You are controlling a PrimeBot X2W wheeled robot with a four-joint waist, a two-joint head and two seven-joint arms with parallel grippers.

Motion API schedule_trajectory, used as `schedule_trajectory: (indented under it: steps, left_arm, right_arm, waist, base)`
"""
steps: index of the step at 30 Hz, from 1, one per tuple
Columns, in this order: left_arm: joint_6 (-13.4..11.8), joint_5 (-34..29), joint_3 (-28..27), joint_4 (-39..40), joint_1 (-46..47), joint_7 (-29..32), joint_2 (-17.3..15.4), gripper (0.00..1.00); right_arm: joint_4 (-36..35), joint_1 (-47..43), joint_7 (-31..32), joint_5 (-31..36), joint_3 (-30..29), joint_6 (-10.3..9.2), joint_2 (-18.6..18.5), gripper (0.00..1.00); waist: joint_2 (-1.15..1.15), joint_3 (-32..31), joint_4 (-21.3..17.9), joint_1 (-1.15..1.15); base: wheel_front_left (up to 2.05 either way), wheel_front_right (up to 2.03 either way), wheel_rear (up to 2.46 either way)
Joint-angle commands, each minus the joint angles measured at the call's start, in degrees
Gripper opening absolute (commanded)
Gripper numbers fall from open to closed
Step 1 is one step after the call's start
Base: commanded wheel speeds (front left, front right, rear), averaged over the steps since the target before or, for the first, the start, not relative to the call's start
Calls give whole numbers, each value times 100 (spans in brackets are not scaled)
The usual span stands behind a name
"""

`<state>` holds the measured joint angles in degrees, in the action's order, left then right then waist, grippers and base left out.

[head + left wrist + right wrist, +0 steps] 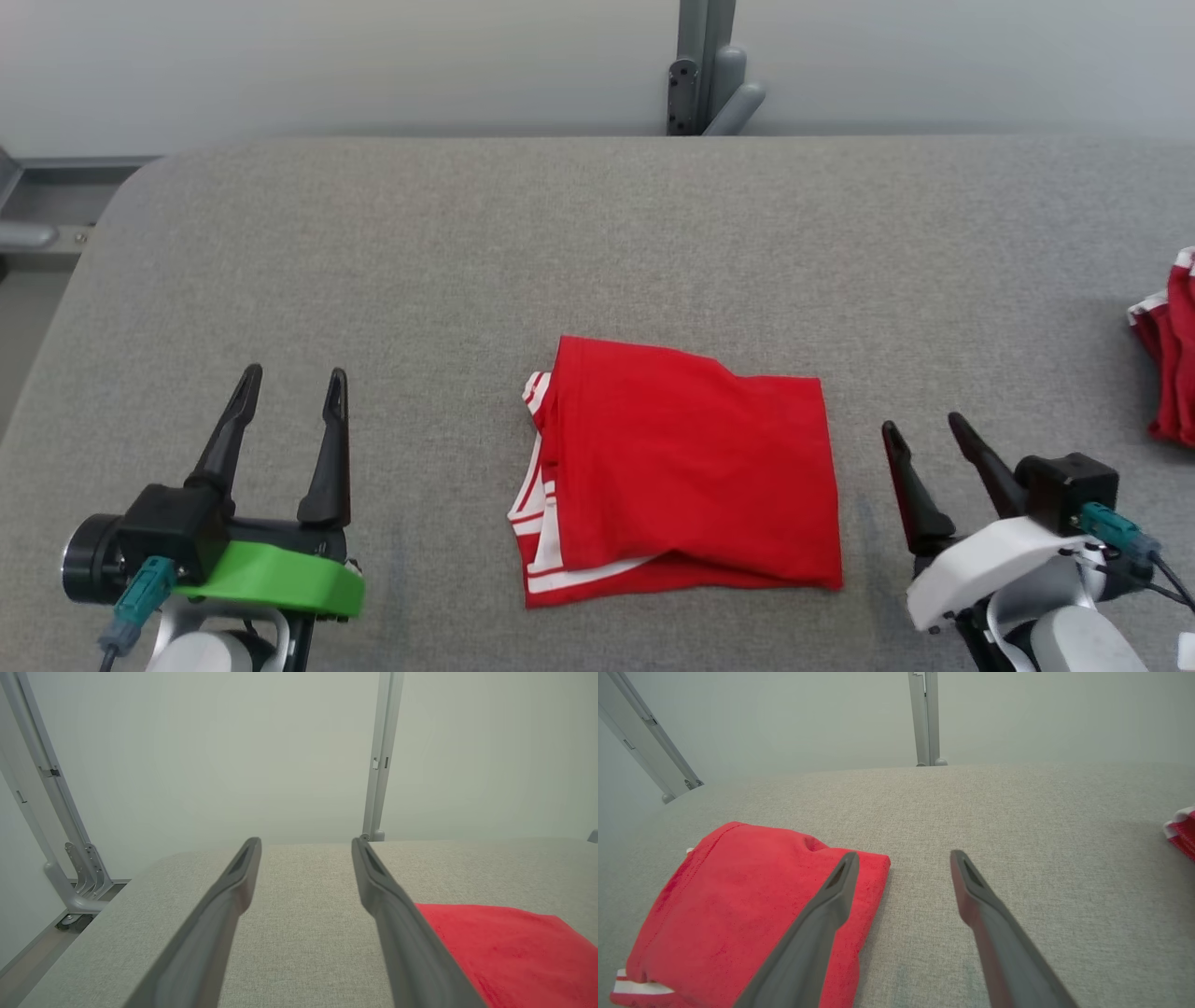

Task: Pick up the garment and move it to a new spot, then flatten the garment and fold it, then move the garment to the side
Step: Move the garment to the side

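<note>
Nearest the robot, the left claw (294, 373) and right claw (921, 423) are both spread wide, holding nothing. Between them the folded red garment (681, 467) lies flat on the grey bench (373, 261). The head view catches its white stripes, the left wrist view just a plain red corner. Farther right sits another red cloth (1172, 355).

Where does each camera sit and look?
Head view: on the head, looking down at the grey table; left tool and right tool show.
Left wrist view: on that wrist, looking along its fingers toward the wall.
Right wrist view: on that wrist, along its fingers over the table.
Shared: all see the folded red garment.
</note>
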<state>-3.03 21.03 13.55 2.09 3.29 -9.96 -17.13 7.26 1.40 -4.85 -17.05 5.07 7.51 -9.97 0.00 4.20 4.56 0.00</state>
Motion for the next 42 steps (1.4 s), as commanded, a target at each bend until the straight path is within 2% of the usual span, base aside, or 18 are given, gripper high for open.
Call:
schedule_trajectory:
  steps: [1, 6, 14, 15, 16, 17, 22, 27, 31, 37, 42]
  left_arm:
    - [32, -57, 24, -27, 229, -79, 36, 100]
    - [58, -113, 94, -119, 550, -226, 144, 100]
    - [46, -190, 190, -196, 743, -349, 278, 100]
    - [36, -194, 199, -196, 749, -357, 287, 100]
    - [29, -186, 205, -194, 758, -368, 291, 100]
    - [25, -187, 209, -199, 764, -368, 294, 100]
    - [-6, -192, 190, -190, 705, -390, 254, 100]
    - [-32, -143, 134, -197, 599, -367, 169, 100]
    - [-102, -115, 46, -93, 519, -320, 69, 100]
    - [-161, -115, -10, 133, 480, -169, -62, 100]
    - [-157, -207, 33, 325, 673, 11, -166, 100]
  right_arm:
    - [236, 239, -16, -146, 203, -5, -4, 100]
    - [954, 603, -141, -325, 569, -5, -24, 100]
    - [1771, 936, -48, -598, 899, -5, -44, 100]
    - [1842, 968, -37, -652, 951, -5, -50, 82]
    - [1904, 986, -5, -709, 1009, -5, -57, 33]
    - [1947, 1006, -4, -751, 1056, -5, -69, 0]
    - [1850, 1156, -216, -780, 1154, -9, -278, 0]
    - [1494, 1170, -370, -665, 1350, -8, -540, 0]
    - [1154, 1057, -308, -477, 1454, -7, -850, 0]
    - [653, 890, -220, -327, 1238, -7, -1278, 0]
    - [396, 1036, -213, -321, 1096, -7, -1451, 0]
  waist:
    - [0, 391, 305, 0]
    - [0, 643, 519, 0]
    - [0, 804, 639, 0]
    - [0, 813, 640, 0]
    - [0, 822, 637, 0]
    - [0, 829, 630, 0]
    - [0, 829, 488, 0]
    - [0, 766, 104, 0]
    - [0, 750, -419, 0]
    - [0, 854, -1300, 0]
    - [0, 1074, -1811, 0]
  base:
    - [0, 0, 0]
    - [0, 0, 0]
    - [0, 0, 0]
    - [0, 0, 0]
    - [0, 0, 0]
    - [0, 0, 0]
    - [0, 0, 0]
    - [0, 0, 0]
    - [0, 0, 0]
    - [0, 0, 0]
    - [0, 0, 0]
